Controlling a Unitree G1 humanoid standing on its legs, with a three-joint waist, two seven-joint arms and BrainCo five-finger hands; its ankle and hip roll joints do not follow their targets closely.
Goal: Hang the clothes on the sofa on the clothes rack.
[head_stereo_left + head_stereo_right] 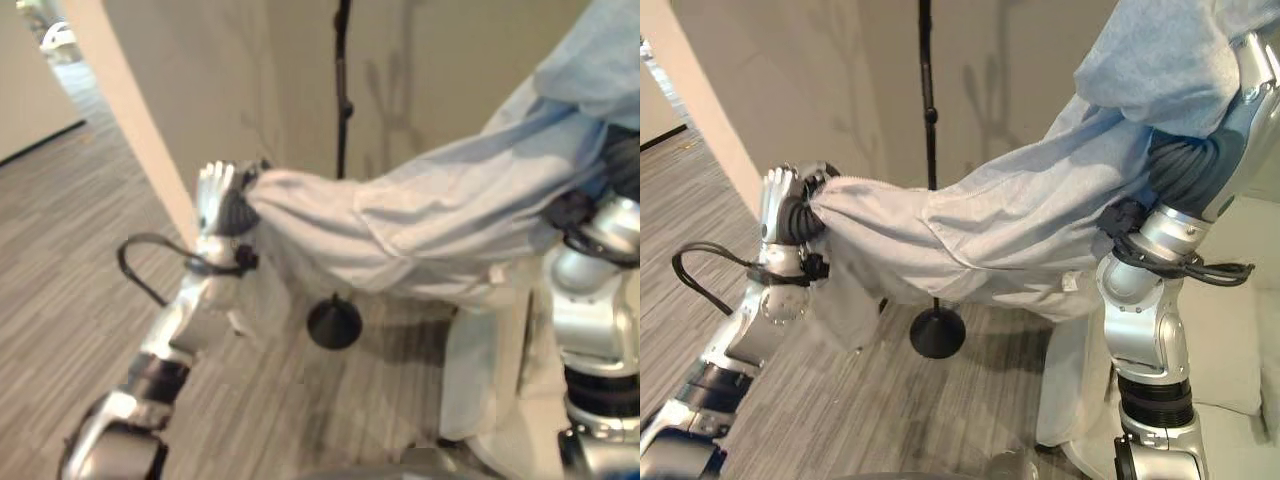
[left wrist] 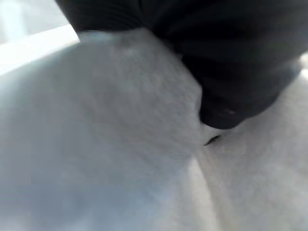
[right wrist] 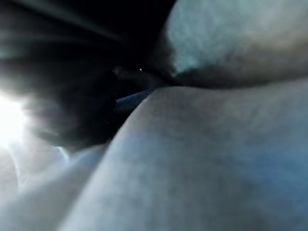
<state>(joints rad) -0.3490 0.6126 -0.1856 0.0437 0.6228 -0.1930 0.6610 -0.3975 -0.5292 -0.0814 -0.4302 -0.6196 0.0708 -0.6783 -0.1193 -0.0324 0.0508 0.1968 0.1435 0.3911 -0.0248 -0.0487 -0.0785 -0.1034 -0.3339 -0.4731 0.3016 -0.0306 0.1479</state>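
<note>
Pale blue cloth fills both my wrist views, pressed right up against my hands. It's a light blue garment (image 1: 1010,225), stretched between my two arms above the grey wood floor (image 1: 840,400). My left hand (image 1: 790,210) is raised at the left, fingers curled and clamped on one end of the fabric. My right arm is lifted high on the right, and the garment drapes over my right hand (image 1: 1200,150), so I cannot tell its fingers. Behind the cloth stands the black clothes rack pole (image 1: 929,100), its round base (image 1: 937,332) on the floor. No writing is readable.
</note>
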